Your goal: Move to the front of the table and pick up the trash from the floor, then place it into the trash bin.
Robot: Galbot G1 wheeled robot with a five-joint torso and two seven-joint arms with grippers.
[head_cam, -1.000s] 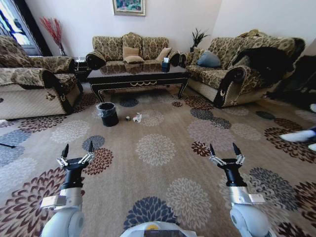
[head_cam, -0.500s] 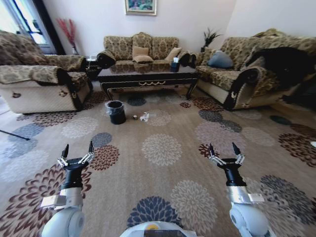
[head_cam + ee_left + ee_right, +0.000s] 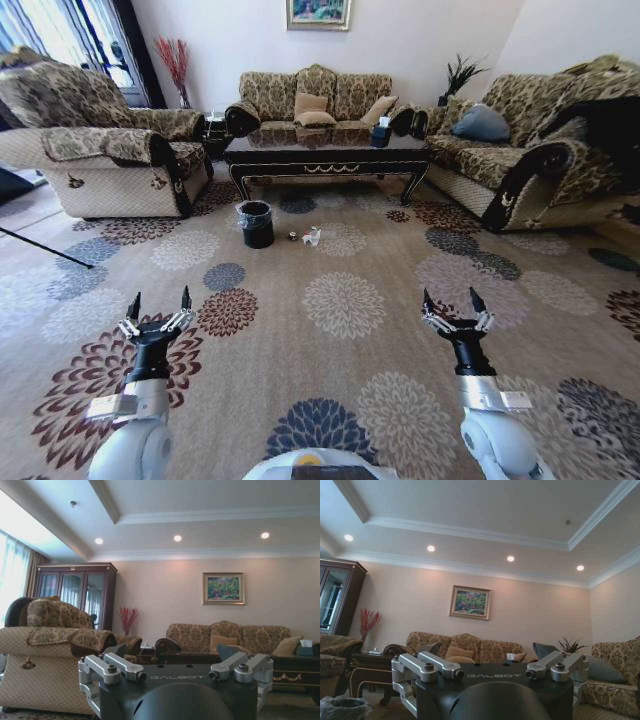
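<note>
Ideally, roll on toward trash (image 3: 310,236) at 12 o'clock beside trash bin (image 3: 256,223), keeping left gripper (image 3: 159,303) and right gripper (image 3: 448,303) jaws spread, stopping short of table (image 3: 330,158).

Head camera looks down and forward across the carpet; both wrist cameras sit low, facing ahead, sharing the far sofa (image 3: 318,97) and painting (image 3: 469,602).

Trash bin (image 3: 256,223) on floor before table (image 3: 330,155); trash (image 3: 311,236) just right of bin
</note>
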